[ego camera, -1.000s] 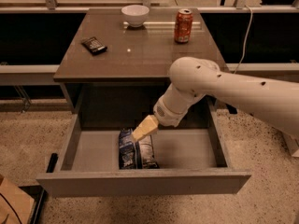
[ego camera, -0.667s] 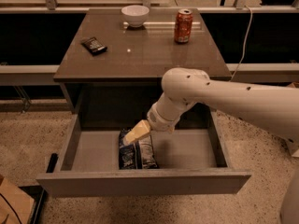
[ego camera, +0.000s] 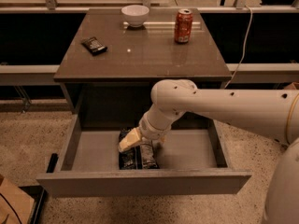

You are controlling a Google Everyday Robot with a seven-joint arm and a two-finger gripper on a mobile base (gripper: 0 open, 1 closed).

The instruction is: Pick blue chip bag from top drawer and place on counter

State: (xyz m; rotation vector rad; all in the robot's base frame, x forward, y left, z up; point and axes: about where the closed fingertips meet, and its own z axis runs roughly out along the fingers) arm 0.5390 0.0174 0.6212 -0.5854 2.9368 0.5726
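The top drawer [ego camera: 140,183] is pulled open below the counter [ego camera: 145,55]. The blue chip bag [ego camera: 138,157] lies flat on the drawer floor, left of the middle. My gripper [ego camera: 128,143] reaches down into the drawer from the right and sits right over the bag's upper left part, its cream fingers [ego camera: 127,143] at the bag. The arm hides the bag's upper edge.
On the counter stand a white bowl [ego camera: 135,15] at the back, a red soda can [ego camera: 183,26] at the back right and a small flat black packet [ego camera: 94,45] at the left. A cable [ego camera: 243,41] hangs at the right. A dark object [ego camera: 50,164] lies on the speckled floor by the drawer.
The arm has swung left and lower into the drawer. The gripper has come down from above the bag's top to sit on the bag. The bag has not moved.
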